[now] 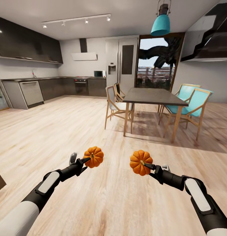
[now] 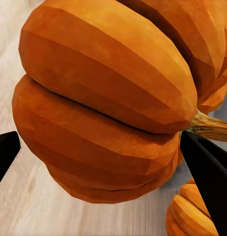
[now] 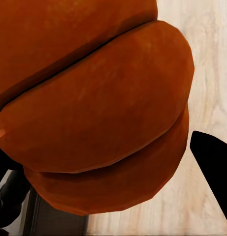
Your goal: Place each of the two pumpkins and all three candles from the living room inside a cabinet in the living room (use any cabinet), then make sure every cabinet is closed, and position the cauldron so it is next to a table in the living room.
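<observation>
Both pumpkins are in hand: left gripper (image 1: 88, 160) pinches one pumpkin (image 1: 93, 156), right gripper (image 1: 149, 166) pinches the other pumpkin (image 1: 140, 162), both held above bare floor well short of the dining table (image 1: 153, 96). Looks like the carry step, next is finding the cabinet

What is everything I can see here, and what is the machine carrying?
pumpkins: two, orange; left pumpkin and right pumpkin, one held in each gripper above the floor
dining table: one, dark top, pale wooden legs, ahead to the right
chairs: four, wooden; two with teal seats, two with pale seats
pendant lamp: one, teal, above the table
kitchen cabinets: dark, along the far wall
fridge: one, pale grey, far wall
floor: light wood
left gripper: black fingers shut on the left pumpkin
right gripper: black fingers shut on the right pumpkin
</observation>
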You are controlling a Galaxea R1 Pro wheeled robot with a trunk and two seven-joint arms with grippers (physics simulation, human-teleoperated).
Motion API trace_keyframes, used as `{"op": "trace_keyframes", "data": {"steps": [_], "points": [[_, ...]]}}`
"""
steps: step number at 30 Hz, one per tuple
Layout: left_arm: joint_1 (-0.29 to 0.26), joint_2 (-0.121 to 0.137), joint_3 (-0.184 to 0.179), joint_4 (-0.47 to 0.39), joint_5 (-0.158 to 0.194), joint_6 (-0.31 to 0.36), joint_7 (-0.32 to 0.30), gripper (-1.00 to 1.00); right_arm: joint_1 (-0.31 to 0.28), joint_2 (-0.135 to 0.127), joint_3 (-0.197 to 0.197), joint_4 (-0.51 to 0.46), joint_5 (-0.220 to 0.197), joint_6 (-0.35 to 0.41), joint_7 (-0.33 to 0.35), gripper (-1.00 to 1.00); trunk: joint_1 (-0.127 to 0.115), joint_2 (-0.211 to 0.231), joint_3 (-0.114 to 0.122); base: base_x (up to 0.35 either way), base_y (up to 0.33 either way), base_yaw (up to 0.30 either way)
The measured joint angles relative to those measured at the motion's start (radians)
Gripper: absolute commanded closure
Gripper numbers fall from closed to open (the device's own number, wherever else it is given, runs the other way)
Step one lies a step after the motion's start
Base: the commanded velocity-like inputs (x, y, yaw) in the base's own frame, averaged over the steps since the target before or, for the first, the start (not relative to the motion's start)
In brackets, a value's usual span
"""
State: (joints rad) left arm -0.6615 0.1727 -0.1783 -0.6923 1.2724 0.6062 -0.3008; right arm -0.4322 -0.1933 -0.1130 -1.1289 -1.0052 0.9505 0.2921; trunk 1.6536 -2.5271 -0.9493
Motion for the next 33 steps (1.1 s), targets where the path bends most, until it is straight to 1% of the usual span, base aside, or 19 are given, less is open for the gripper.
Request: {"op": "trace_keyframes", "data": {"steps": [7, 33], "points": [[0.000, 0.001, 0.000, 0.000, -0.002, 0.000, 0.000, 1.00, 0.000, 0.001, 0.001, 0.000, 0.002, 0.000, 0.000, 1.00, 0.000, 0.000, 0.002, -0.039, -0.043, 0.287], [0.005, 0.001, 0.000, 0.000, -0.005, 0.001, 0.000, 1.00, 0.000, 0.001, 0.002, 0.001, 0.017, -0.002, 0.000, 1.00, 0.000, 0.000, 0.013, -0.001, -0.001, 0.286]]}}
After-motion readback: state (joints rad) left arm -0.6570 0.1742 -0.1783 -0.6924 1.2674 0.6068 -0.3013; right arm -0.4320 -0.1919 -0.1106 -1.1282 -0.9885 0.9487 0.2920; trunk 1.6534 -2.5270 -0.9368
